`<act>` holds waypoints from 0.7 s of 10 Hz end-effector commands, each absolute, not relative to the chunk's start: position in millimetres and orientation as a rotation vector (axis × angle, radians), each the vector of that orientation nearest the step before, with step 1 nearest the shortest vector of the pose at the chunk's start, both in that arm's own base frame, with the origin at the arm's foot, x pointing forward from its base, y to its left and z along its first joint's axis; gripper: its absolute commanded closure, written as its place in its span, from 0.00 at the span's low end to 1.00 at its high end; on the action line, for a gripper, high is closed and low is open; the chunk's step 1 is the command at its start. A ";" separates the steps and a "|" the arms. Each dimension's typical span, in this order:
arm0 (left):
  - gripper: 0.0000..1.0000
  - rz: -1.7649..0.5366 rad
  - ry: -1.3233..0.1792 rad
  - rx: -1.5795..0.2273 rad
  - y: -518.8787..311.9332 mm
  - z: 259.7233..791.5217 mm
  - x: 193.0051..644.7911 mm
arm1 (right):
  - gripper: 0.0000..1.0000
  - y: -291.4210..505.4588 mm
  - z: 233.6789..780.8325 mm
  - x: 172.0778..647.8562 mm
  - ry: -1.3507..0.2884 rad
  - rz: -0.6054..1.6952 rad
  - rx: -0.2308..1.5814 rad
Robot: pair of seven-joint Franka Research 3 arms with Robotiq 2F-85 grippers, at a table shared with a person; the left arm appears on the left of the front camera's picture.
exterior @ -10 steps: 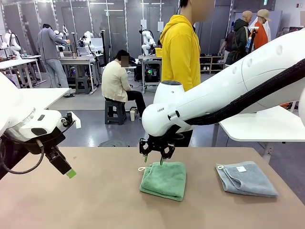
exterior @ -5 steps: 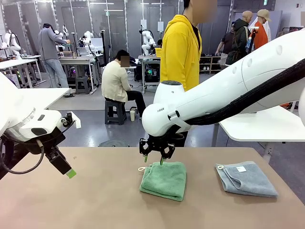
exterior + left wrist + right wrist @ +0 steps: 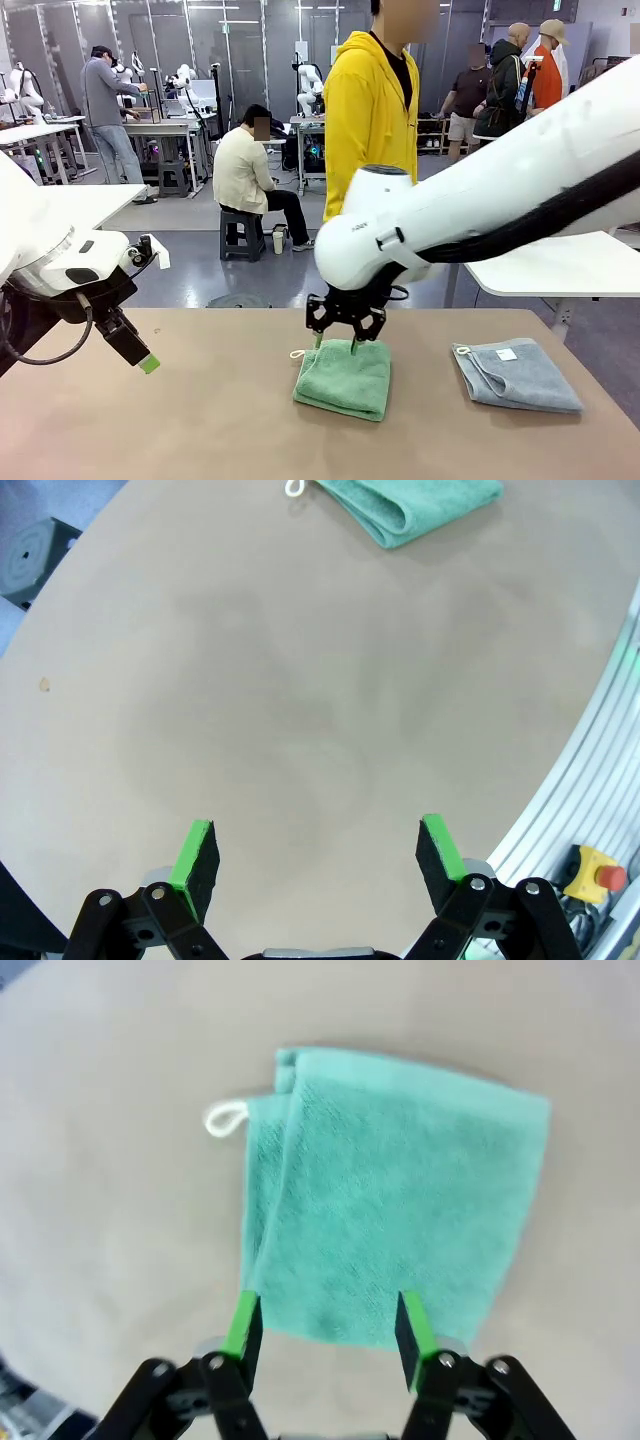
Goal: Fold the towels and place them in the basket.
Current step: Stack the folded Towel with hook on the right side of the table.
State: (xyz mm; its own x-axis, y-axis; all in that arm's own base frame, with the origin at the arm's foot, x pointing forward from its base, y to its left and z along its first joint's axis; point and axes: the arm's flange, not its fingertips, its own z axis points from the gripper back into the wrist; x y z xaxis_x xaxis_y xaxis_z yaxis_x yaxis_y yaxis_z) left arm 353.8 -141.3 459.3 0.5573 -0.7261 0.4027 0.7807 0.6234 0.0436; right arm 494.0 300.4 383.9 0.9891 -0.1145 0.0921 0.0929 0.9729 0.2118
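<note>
1. A tan tabletop (image 3: 200, 420) fronts a busy workshop.
2. The folded sea-green towel (image 3: 345, 378) lies mid-tabletop; the grey-blue towel (image 3: 515, 374) lies near the right edge.
3. The right pincer (image 3: 336, 345) hangs half-spread, well above the green towel, gripping nothing.
4. The left pincer (image 3: 318, 858) hangs wide open near the left edge.

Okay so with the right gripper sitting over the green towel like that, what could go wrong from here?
The right gripper hangs open high over the folded green towel. If it comes down and pinches, it may catch just the top layer, so the fold could open up when lifted. The towel's white loop lies loose beside it and could snag. The grey-blue towel lies near the table's right edge; a careless sweep might push it off.
</note>
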 end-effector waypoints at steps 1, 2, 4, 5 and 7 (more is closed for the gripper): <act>0.00 -0.882 -0.407 -0.124 -143.8 458.6 352.5 | 0.32 258.6 379.2 458.5 -0.136 -0.150 0.327; 0.00 -0.882 -0.407 -0.124 -143.8 458.6 352.5 | 0.32 243.0 374.5 450.9 -0.143 -0.190 0.365; 0.00 -0.882 -0.407 -0.124 -143.8 458.6 352.5 | 0.32 204.4 364.8 443.0 -0.171 -0.277 0.499; 0.00 -0.882 -0.407 -0.124 -143.8 458.6 352.5 | 0.32 184.6 358.5 436.8 -0.178 -0.319 0.569; 0.00 -0.882 -0.407 -0.124 -143.8 458.6 352.5 | 0.32 160.6 341.4 430.4 -0.168 -0.367 0.658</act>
